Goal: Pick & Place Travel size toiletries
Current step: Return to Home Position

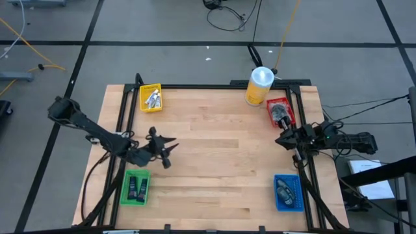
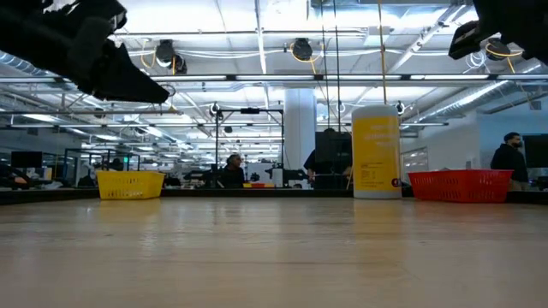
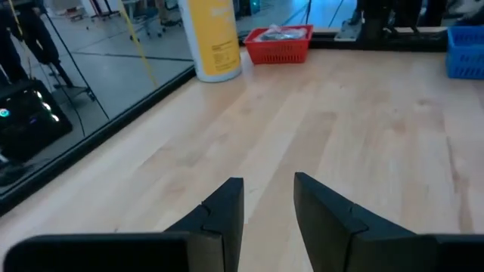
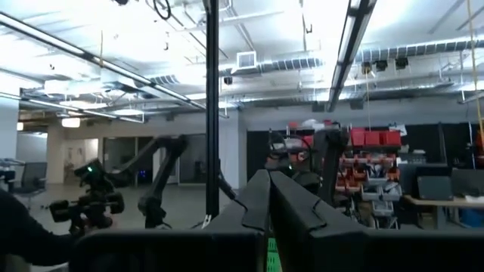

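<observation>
Light wooden bench [image 1: 221,149] of smooth, fine-grained planks, edged by black metal rails. Near its four corners, small rectangular plastic bins with lattice walls, the travel size toiletries [image 1: 136,187] lying inside them.

- In the yellow bin [image 1: 144,91] at the far left, a cluster of pale silvery pieces [image 1: 153,99].
- In the green bin [image 1: 125,195] at the near left, two dark oblong packs [image 1: 132,188] side by side.
- In the red bin [image 1: 273,104] at the far right, a dark rounded piece [image 1: 281,115], too small to tell its make.
- In the blue bin [image 1: 298,198] at the near right, a grey piece [image 1: 285,190] with a glossy sheen.

Just beside the red bin, a tall yellow cylindrical canister [image 1: 258,91] with a white top, upright.

Left gripper [image 3: 268,185] raised above the bench's left half, near the green bin, with angular matte-black fingers [image 3: 227,204] parted by a narrow gap and nothing held. Right gripper [image 4: 270,177] at the bench's right edge, between the red and blue bins, lifted clear of the wood, with tapered dark fingers pressed together tip to tip, empty.
</observation>
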